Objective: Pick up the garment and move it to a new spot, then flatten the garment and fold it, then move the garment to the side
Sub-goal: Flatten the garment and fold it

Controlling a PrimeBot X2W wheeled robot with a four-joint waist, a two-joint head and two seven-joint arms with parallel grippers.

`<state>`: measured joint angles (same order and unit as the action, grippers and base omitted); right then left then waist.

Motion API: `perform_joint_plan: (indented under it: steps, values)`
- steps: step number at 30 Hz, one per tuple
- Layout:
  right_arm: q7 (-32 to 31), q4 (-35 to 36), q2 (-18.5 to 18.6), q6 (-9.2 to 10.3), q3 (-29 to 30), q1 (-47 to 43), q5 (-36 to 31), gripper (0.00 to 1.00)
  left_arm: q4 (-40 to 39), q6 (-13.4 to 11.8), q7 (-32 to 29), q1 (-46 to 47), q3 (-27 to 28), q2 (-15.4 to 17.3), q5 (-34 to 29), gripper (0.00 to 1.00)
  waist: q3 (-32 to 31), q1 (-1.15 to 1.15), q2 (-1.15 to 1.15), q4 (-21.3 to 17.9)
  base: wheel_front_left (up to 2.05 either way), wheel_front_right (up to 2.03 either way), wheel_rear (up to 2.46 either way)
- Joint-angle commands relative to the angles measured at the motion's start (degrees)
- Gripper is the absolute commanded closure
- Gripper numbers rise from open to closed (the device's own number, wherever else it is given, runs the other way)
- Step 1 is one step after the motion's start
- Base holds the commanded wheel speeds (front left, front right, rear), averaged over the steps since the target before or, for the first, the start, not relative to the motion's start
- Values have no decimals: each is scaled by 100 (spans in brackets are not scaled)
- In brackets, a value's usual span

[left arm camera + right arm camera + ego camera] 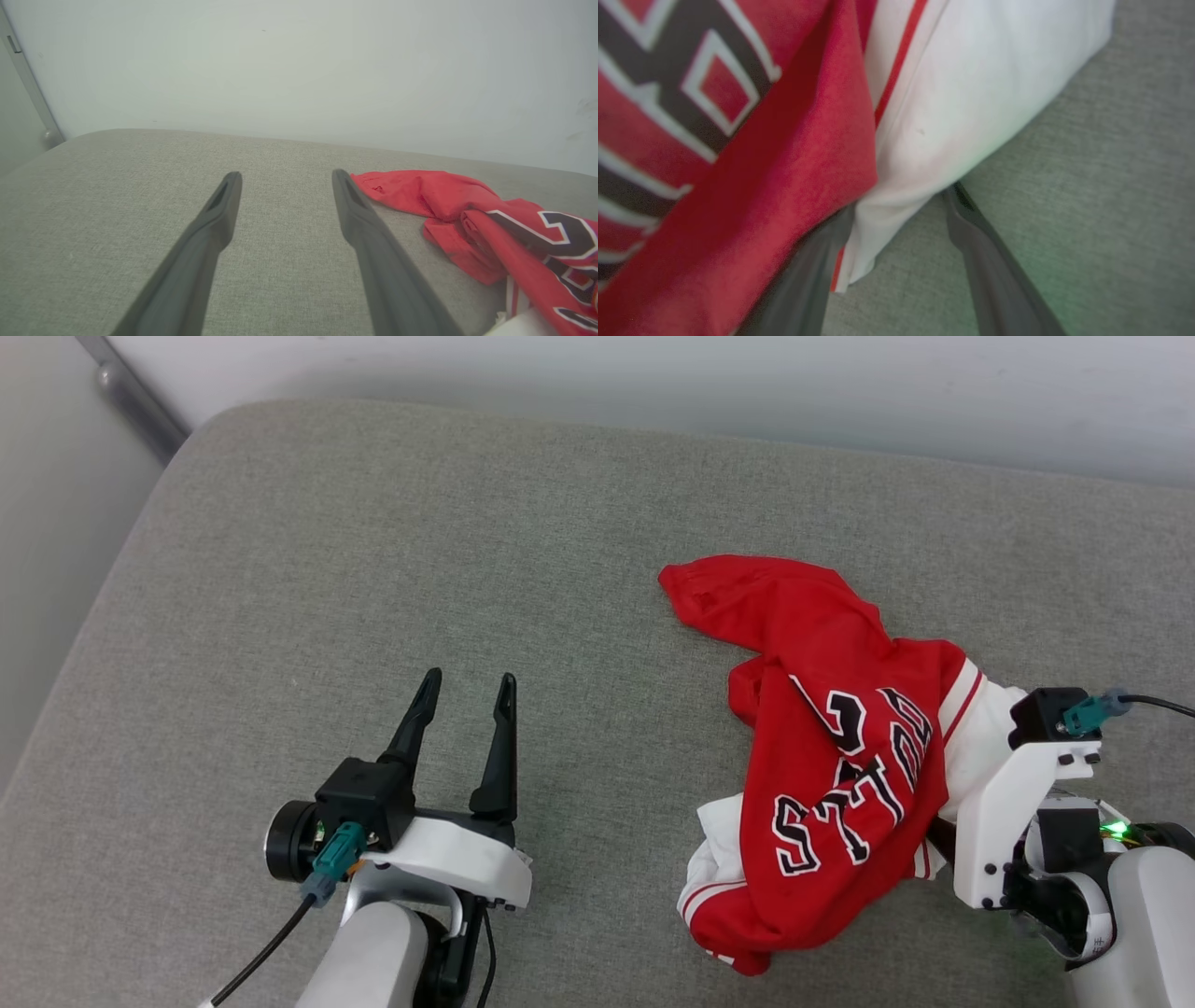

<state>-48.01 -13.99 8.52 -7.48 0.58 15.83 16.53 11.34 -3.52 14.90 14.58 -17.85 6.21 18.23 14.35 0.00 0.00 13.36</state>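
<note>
The right jaws stand wide apart on the right side of the grey cushioned surface (373, 551). A fold of the garment's (840, 747) white sleeve lies loose between the two dark fingers (994, 280), not pinched. One finger is partly covered by red cloth; the other rests on bare grey weave. In the head view those fingers are hidden beneath the heap.

The left jaws are also wide and hold nothing. Their fingers (499, 737) point toward the far edge over bare fabric, well apart from the garment.

The garment lies crumpled on the right half of the surface, towards the near edge. The red body is bunched, the black white-outlined lettering is turned sideways, and white striped sleeves poke out at the near and right sides. A red tail stretches up toward the middle.

The surface is a woven grey-beige textile, smooth and flat, with a rounded corner at the far left. Behind its far edge rises a plain pale wall (653, 383). A grey metal bar (140, 406) runs slantwise beside the left corner.
</note>
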Motion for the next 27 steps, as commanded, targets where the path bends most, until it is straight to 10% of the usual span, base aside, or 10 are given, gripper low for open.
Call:
perform_joint_plan:
  steps: [1,15,25,26,27]
  values:
    - [-147,-471,-197,-4,-229,-319,80,100,2,23,41,-21,49,-40,-51,0,-24,0,0,-22,0,0,0]
    - [567,1548,353,1,351,-267,-610,100,105,62,30,-409,316,10,-177,0,-643,0,0,-773,0,0,0]
    - [568,1365,-270,-1,2148,-1726,-755,100,143,37,30,-605,351,29,-137,0,-787,0,0,-1055,0,0,0]
    - [638,1210,-325,-1,2231,-1815,-766,93,148,27,30,-612,344,28,-134,0,-797,0,0,-1062,0,0,0]
    - [722,1049,-394,-1,2290,-1862,-693,65,154,19,22,-620,341,31,-124,0,-807,0,0,-1071,0,0,0]
